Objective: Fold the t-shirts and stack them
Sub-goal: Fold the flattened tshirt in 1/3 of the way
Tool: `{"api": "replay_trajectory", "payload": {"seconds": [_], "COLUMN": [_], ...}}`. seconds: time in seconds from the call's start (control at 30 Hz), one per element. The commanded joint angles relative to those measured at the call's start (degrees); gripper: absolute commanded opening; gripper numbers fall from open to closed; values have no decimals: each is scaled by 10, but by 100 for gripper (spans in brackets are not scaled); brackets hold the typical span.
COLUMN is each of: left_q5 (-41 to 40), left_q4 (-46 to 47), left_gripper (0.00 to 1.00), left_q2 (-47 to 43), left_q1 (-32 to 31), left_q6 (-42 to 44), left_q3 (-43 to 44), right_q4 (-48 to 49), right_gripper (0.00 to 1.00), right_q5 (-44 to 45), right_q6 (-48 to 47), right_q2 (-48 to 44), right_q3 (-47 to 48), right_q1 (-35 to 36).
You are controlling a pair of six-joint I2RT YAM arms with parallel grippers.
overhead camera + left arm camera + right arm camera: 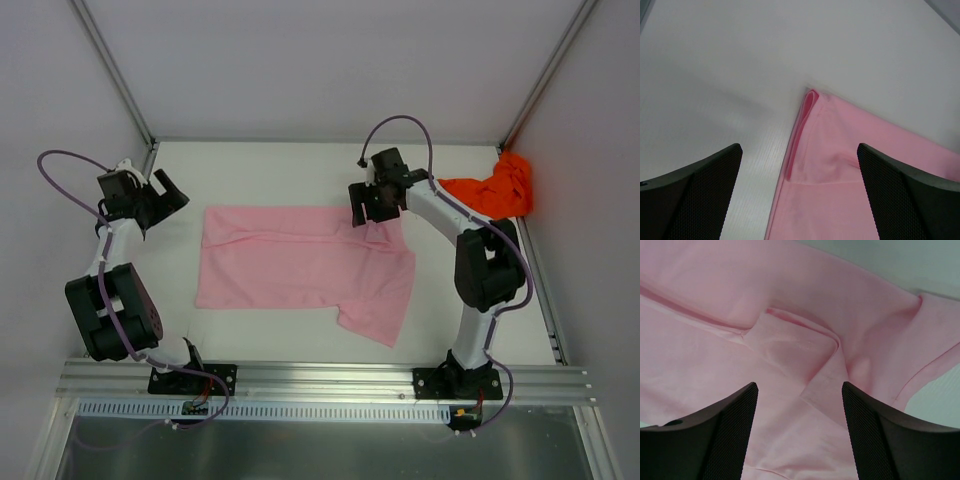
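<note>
The pale pink t-shirt (290, 265) lies spread on the tabletop (280, 170) between the two arms, one sleeve pointing toward the near edge. This puts both far corners within reach for a two-arm fold. The orange-red t-shirt (500, 190) is bunched in the far right corner, well apart, probably parked there until the pink one is done. The left gripper (172, 192) has its fingers spread and holds nothing. It hovers just beside the shirt's far left corner, where a doubled edge (802, 125) shows in the left wrist view. The right gripper (368, 218) is likewise spread and empty, poised above rumpled cloth (800, 345) at the far right corner. Judged from this layout, the next step is a pinch at each corner.
</note>
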Motion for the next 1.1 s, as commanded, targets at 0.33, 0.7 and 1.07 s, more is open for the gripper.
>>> {"api": "replay_trajectory", "payload": {"seconds": [0.33, 0.7, 1.07], "left_q5": [-3, -7, 2], "left_q4": [-20, -26, -29], "left_gripper": [99, 99, 99], "left_q2": [-92, -105, -119], "left_q1": [2, 3, 2], "left_q6": [36, 37, 41], "left_q3": [-41, -45, -47], "right_q4": [-54, -40, -9], "right_gripper": [58, 29, 1], "right_q5": [44, 36, -43], "right_q6": [-68, -76, -102], "right_q2": [71, 69, -1], "right_q3": [61, 29, -6], "right_q1": [-7, -7, -6]}}
